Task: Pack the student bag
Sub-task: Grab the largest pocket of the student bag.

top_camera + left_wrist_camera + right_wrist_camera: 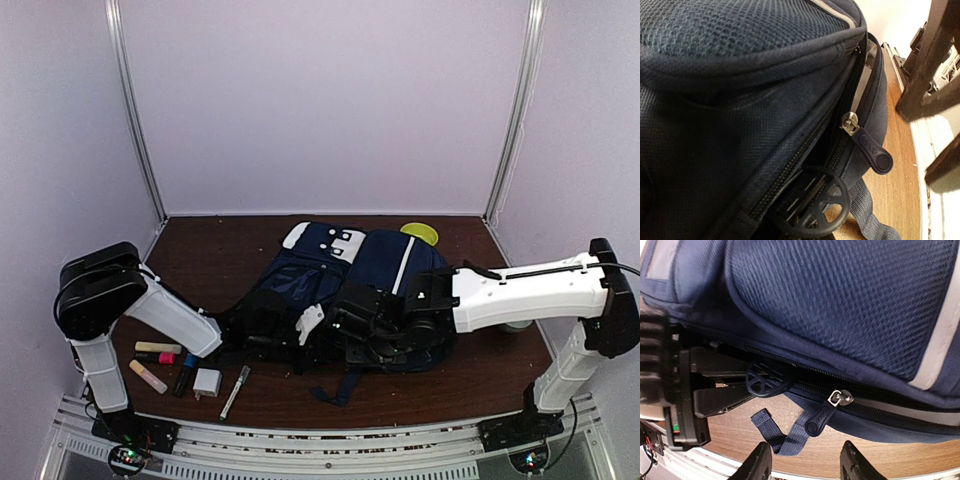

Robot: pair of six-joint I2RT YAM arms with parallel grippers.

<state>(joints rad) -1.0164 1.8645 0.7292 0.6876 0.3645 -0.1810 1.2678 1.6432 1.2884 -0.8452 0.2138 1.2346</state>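
student bag (385, 265) flat on table (215, 260), between both grippers.
left gripper (812, 200) pinched together at its zip edge; right gripper (806, 452) fingers apart, nothing between, zip pull (821, 417) just beyond tips.

Navy mesh-weave student bag (390, 265) with white trim, brown table (220, 260), yellow disc (419, 232)

Slim pickings for reading here. The dark rubber zipper pull (818, 419) on the student bag (840, 300) carries a short embossed word, and in both wrist views it is too small and blurred to make out. Nothing else legible.
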